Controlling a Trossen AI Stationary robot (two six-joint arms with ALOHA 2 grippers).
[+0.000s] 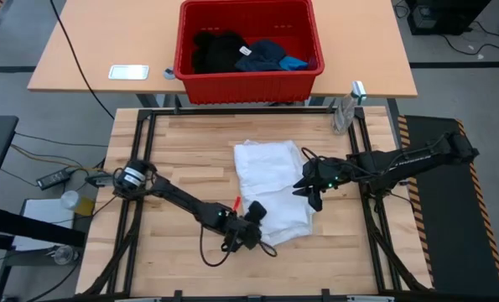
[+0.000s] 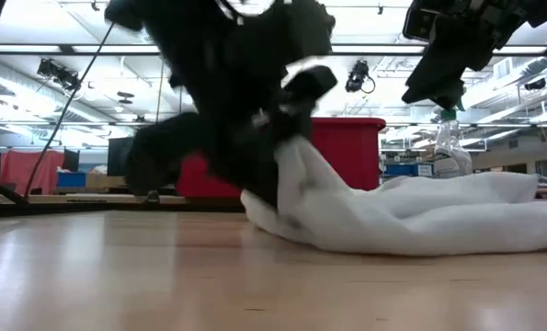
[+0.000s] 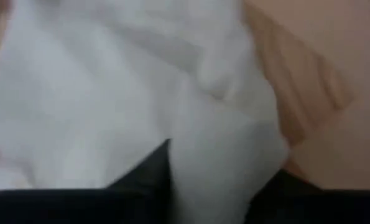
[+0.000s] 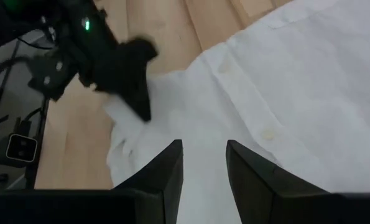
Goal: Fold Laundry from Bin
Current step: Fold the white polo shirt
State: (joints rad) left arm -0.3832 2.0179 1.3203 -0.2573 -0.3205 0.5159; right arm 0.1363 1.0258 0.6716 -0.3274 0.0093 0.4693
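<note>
— How is the scene lit?
— Even brightness is given by ceiling strip lights (image 2: 62,48); only soft shadows are cast beneath the left gripper (image 1: 253,220).
— And sharpness?
— That gripper is smeared with blur; the white garment (image 3: 110,93) pressed against it is out of focus.

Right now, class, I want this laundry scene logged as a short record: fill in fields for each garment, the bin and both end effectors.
white garment: folded into a rough rectangle on the wooden table
bin: red, on the far table, still holding clothes
black garment: in the bin
dark navy garment: in the bin, white tag showing
bright blue garment: in the bin, by the navy one
left end effector: at the white garment's near edge, cloth between its fingers
right end effector: above the white garment's right side, fingers apart, holding nothing
</note>
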